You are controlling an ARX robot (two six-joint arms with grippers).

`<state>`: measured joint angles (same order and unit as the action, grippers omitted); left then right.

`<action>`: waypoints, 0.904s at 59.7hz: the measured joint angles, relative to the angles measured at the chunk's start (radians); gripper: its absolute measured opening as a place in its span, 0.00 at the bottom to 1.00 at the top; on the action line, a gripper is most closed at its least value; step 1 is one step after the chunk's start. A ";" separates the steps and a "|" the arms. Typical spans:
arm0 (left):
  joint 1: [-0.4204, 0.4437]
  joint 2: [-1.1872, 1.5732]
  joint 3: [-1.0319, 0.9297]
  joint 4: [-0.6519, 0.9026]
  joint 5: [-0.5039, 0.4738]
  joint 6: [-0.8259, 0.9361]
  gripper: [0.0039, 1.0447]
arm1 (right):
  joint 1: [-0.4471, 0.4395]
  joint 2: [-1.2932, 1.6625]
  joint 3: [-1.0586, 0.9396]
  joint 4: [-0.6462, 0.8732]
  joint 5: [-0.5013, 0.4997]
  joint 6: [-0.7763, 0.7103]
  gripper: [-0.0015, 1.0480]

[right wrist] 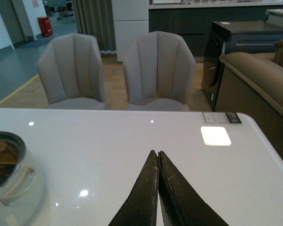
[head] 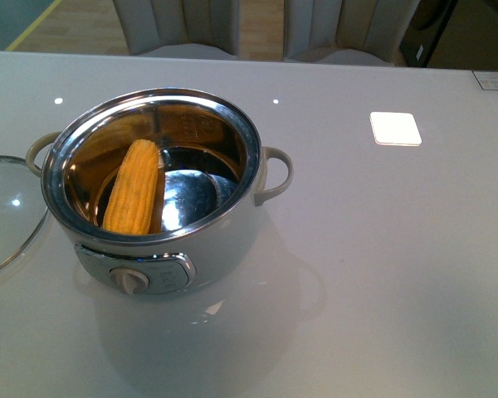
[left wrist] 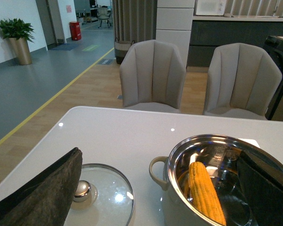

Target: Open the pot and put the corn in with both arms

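1. The pot (head: 162, 191) stands open on the worktop (head: 382, 249). The corn (head: 135, 186) is already inside it and leans against the inner wall, its long axis running from the near rim toward the far side.
2. The glass lid (left wrist: 104, 197) lies flat on the worktop just beside the pot, on the side of the left arm.
3. The left claw (left wrist: 151, 188) has its fingers apart and holds nothing. One finger (left wrist: 42, 188) shows above the lid and the other before the pot, so both lid and pot lie just ahead of this claw.
4. The right claw (right wrist: 158, 162) has its fingers pressed together with nothing between them. It hovers above bare worktop, and the pot is off to its side, well apart; only the rim and one handle appear at the edge of its view.
5. The left arm is clearly the nearer one to the pot and the corn.
6. Both arms seem raised and drawn back, because the front view shows neither of them.
7. In my judgement the task looks finished; no more reaching seems needed.
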<state>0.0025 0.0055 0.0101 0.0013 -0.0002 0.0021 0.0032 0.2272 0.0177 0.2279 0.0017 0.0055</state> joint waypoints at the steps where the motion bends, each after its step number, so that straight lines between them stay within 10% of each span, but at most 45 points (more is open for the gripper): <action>1: 0.000 0.000 0.000 0.000 0.000 0.000 0.94 | 0.000 -0.006 0.000 -0.005 0.000 0.000 0.02; 47: 0.000 0.000 0.000 0.000 0.000 0.000 0.94 | 0.000 -0.221 0.000 -0.227 0.000 0.000 0.02; 54: 0.000 0.000 0.000 0.000 0.000 0.000 0.94 | 0.000 -0.221 0.000 -0.227 0.000 -0.001 0.21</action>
<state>0.0025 0.0055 0.0101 0.0013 -0.0002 0.0021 0.0032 0.0063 0.0181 0.0013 0.0021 0.0044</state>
